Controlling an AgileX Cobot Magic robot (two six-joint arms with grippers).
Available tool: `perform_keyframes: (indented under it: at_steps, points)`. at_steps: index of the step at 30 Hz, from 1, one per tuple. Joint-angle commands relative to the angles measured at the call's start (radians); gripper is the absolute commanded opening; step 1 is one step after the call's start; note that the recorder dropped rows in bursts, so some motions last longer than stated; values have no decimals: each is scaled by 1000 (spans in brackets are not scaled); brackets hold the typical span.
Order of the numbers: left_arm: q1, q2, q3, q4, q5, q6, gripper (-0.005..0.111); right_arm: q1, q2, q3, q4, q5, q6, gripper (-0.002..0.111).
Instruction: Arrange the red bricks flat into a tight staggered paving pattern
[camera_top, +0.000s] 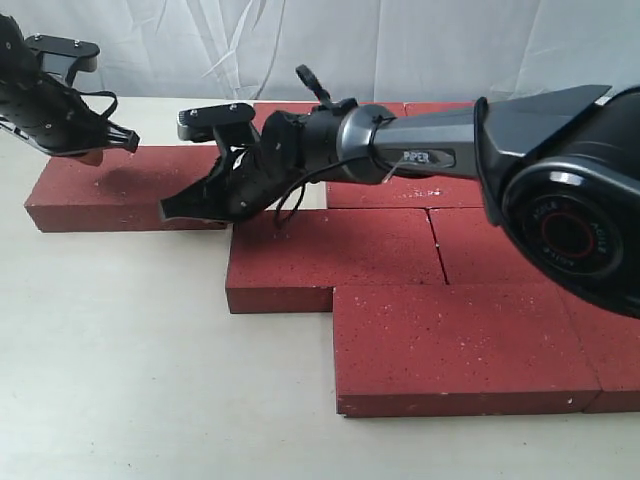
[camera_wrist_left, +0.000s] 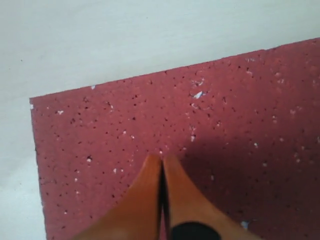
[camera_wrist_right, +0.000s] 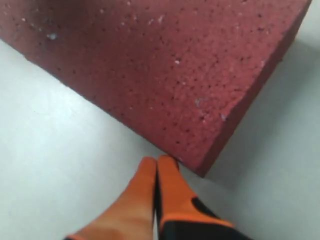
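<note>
Left claw (camera_wrist_left: 162, 161) over a red brick (camera_wrist_left: 235, 115), its orange fingers (camera_wrist_left: 145, 200) pressed together with just a thin dark seam between them. The tips sit over the grainy, white-specked face, near one corner. Shadow beside the tips. Pale counter (camera_wrist_left: 100, 35) beyond two edges. Touching the brick? Can't tell.

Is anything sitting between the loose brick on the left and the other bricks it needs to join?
Only the right gripper: shut, its fingers sit at the loose brick's near corner and its body spans the gap to the laid bricks. Nothing else shows there.
</note>
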Motion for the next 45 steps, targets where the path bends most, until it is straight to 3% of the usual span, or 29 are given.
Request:
perform_keyframes:
  at_steps: [1,7,12,22,35,45]
  points:
    - [19,-25,-14,46,-7,-39,0,-14,-94,-4,14,51,-3,-1]
    - [111,-57,-34,54,-7,-143,0,-25,-139,-59,-12,48,-10,-1]
    - [150,26,-34,52,-19,-141,0,-25,-51,-152,-17,39,-10,-1]
    - [148,164,-36,29,-142,-137,0,-35,144,-311,-39,65,-10,-1]
    - [148,109,-95,52,-102,-133,0,-70,142,-363,-36,223,42,-1]
    - [148,135,-95,60,-154,-131,0,-73,109,-363,-109,89,36,-1]
